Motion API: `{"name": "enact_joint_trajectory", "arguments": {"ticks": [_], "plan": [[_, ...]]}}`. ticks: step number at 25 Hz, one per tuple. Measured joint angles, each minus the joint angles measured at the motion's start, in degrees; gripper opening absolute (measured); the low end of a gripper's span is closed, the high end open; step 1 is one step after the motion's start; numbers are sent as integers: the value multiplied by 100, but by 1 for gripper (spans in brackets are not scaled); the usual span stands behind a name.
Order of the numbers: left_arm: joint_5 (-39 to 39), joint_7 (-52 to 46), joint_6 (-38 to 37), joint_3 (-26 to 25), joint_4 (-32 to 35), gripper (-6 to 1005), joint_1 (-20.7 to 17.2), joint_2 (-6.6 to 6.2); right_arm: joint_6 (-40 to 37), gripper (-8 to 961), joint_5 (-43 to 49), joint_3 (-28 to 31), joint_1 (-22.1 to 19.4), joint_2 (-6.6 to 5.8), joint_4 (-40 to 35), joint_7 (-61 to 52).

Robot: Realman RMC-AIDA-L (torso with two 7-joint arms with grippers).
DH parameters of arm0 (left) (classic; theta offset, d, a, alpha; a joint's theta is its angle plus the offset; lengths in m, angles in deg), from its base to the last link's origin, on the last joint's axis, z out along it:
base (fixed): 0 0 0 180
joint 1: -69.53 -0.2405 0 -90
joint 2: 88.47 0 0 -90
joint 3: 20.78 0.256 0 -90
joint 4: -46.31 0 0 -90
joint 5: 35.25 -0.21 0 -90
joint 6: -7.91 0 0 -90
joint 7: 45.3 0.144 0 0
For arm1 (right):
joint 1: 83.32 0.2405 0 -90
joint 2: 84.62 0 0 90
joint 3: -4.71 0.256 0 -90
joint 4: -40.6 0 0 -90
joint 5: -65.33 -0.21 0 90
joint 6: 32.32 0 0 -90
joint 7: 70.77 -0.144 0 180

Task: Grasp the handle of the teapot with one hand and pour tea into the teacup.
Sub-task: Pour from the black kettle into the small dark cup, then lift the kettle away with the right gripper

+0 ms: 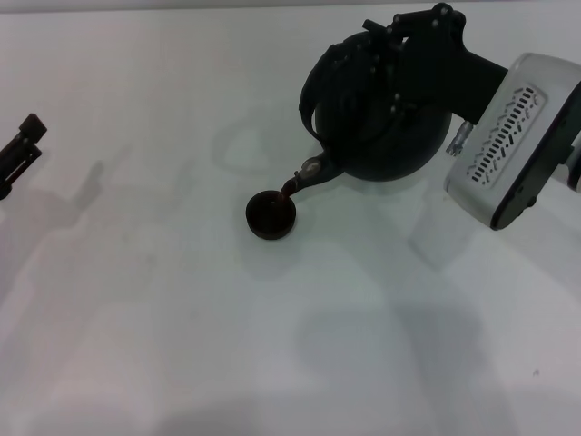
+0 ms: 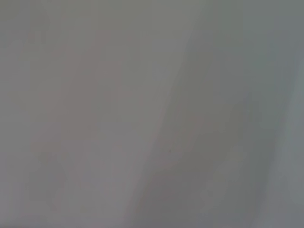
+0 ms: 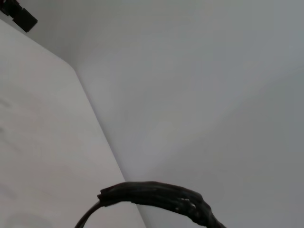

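In the head view the round matte-black teapot (image 1: 386, 127) hangs tilted in the air at the upper right, its short spout (image 1: 311, 173) pointing down at the small dark teacup (image 1: 270, 215). A dark stream runs from the spout into the cup. My right gripper (image 1: 392, 56) is shut on the black bail handle (image 1: 313, 86) over the pot's top. The handle also shows in the right wrist view (image 3: 156, 197). My left gripper (image 1: 23, 145) is parked at the far left edge, away from both.
The white tabletop (image 1: 182, 318) spreads around the cup. In the right wrist view the table's far edge (image 3: 95, 114) meets a plain wall. The left wrist view shows only blank surface.
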Motion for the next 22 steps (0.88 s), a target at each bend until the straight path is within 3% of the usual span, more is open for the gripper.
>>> {"name": "enact_joint_trajectory", "arguments": {"ticks": [22], "plan": [[-24,0,-30,0,0,846,-14,0,-10,107,-19,-17,-46,2,-17,0]]}}
